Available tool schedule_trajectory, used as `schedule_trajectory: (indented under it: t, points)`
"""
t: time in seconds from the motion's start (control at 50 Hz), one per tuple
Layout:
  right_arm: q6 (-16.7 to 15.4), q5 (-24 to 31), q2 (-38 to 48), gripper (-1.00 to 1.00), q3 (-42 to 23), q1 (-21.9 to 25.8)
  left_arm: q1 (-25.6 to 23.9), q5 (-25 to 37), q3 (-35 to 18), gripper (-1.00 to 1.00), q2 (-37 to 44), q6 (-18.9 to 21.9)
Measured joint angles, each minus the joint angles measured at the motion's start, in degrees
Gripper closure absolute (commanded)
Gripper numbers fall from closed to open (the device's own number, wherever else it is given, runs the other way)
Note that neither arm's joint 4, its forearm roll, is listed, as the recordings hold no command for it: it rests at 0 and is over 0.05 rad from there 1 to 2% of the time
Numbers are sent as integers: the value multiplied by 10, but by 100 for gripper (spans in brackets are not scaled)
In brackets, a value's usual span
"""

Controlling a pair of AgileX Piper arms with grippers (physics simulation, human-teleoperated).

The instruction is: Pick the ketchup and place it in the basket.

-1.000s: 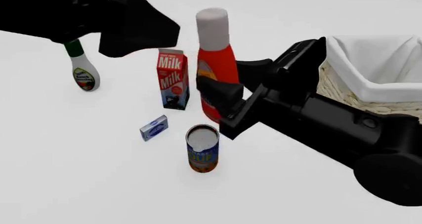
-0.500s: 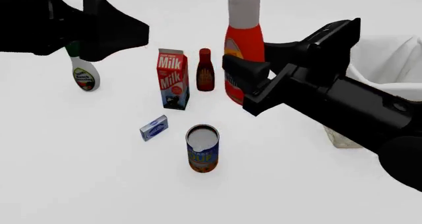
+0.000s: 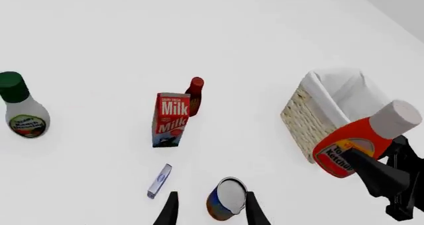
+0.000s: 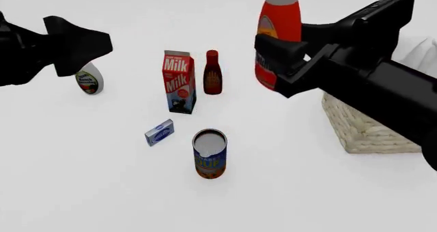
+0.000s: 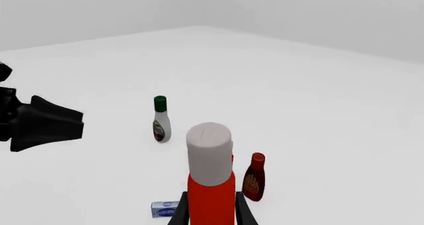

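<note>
The ketchup (image 4: pixel 280 19), a bright red-orange bottle with a pale cap, hangs upright in the air with my right gripper (image 4: pixel 287 50) shut on its body. It is just left of the wicker basket (image 4: pixel 365 132), which my right arm largely covers. In the right wrist view the ketchup (image 5: pixel 209 185) stands between the two fingers (image 5: pixel 178 214). The left wrist view shows the ketchup (image 3: pixel 351 145) beside the basket (image 3: pixel 315 111). My left gripper (image 4: pixel 85 45) hovers at the far left; its fingers (image 3: pixel 171 212) stand apart, open and holding nothing.
A milk carton (image 4: pixel 179 82) and a dark red bottle (image 4: pixel 212 72) stand mid-table. A white bottle with a green cap (image 4: pixel 89 81) is at the left. A small blue box (image 4: pixel 159 132) and a can (image 4: pixel 210 153) sit nearer the front.
My right gripper has carried the ketchup up and to the right, towards the basket, uncovering the dark red bottle. The left arm has drawn back to the left.
</note>
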Motion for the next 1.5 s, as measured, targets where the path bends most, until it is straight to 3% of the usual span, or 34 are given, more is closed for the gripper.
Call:
schedule_trajectory:
  t: [0.42, 0.82, 1.16, 1.5]
  points:
    - [-6, 17, -24, 100, -15, -60, 107, -128, 142, -100, -96, 11]
    - [3, 28, -27, 100, -32, -121, 187, -239, 292, -100, -191, 57]
    - [15, 33, -36, 100, -39, -178, 226, -251, 388, -100, -353, 141]
    - [25, 34, -37, 100, -46, -236, 244, -257, 440, -100, -424, 158]
